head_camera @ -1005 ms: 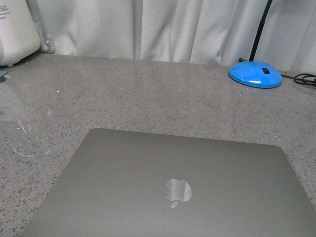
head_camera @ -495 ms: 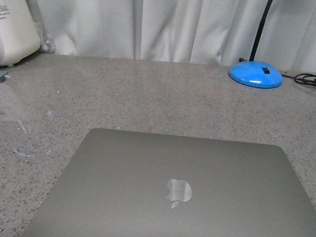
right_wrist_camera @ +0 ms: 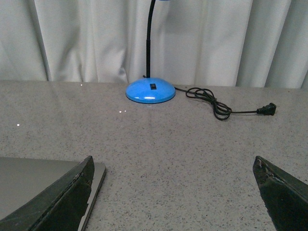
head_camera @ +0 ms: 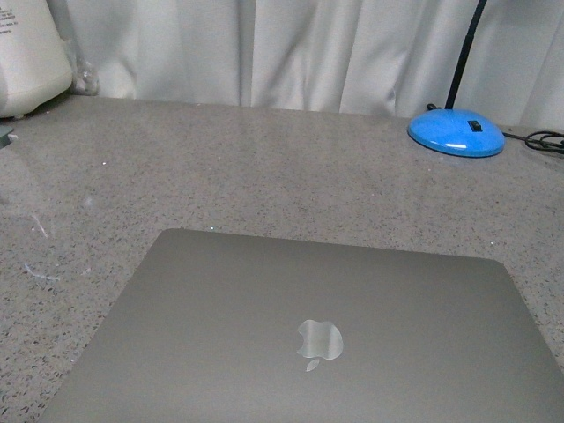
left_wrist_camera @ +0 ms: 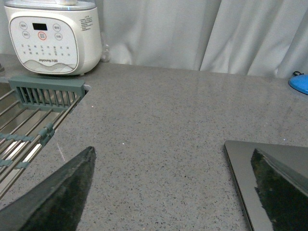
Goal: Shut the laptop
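The laptop lies flat on the speckled grey counter at the near edge of the front view, its grey-silver lid down and the shiny apple logo facing up. Neither arm shows in that view. In the left wrist view my left gripper is open over bare counter, one finger overlapping the laptop's corner. The right wrist view shows my right gripper open too, with the laptop's other corner beside one finger. Nothing is held.
A blue lamp base with a black stalk stands at the back right, its cord and plug lying loose beside it. A white kitchen appliance sits at the back left, next to a metal sink rack. White curtains close off the back.
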Controlling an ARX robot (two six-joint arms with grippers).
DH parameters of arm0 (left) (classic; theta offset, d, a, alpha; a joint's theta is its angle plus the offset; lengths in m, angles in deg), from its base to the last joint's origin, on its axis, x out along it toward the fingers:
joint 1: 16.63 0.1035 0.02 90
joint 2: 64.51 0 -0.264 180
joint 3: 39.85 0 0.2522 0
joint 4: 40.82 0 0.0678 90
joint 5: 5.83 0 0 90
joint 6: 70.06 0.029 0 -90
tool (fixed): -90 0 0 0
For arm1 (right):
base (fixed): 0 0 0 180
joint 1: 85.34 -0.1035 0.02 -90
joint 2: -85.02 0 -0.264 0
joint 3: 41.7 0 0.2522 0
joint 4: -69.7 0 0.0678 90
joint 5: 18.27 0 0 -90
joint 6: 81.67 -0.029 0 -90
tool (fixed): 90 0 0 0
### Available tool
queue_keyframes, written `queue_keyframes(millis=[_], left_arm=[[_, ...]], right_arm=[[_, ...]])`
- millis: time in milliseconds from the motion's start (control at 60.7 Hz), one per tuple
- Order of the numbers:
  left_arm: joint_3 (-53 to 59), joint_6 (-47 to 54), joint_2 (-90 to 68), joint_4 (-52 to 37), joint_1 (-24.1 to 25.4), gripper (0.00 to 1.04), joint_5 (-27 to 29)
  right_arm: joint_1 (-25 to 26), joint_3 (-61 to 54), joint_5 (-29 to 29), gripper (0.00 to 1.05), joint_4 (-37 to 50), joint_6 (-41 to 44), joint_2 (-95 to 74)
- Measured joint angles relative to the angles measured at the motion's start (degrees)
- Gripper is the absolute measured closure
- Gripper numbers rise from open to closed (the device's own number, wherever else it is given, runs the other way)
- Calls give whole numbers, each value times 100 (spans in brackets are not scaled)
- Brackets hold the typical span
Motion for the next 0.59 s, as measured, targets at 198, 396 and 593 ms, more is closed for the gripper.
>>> queue_keyframes(millis=[198, 396, 593], left_arm=[[0, 2, 0, 0, 0, 6, 0], [0, 2, 0, 0, 0, 6, -2], [0, 2, 0, 0, 0, 6, 0]], right_arm=[[0, 0, 0, 9, 0, -4, 0], [0, 0, 0, 9, 0, -4, 0], [0, 0, 0, 9, 0, -7, 0]])
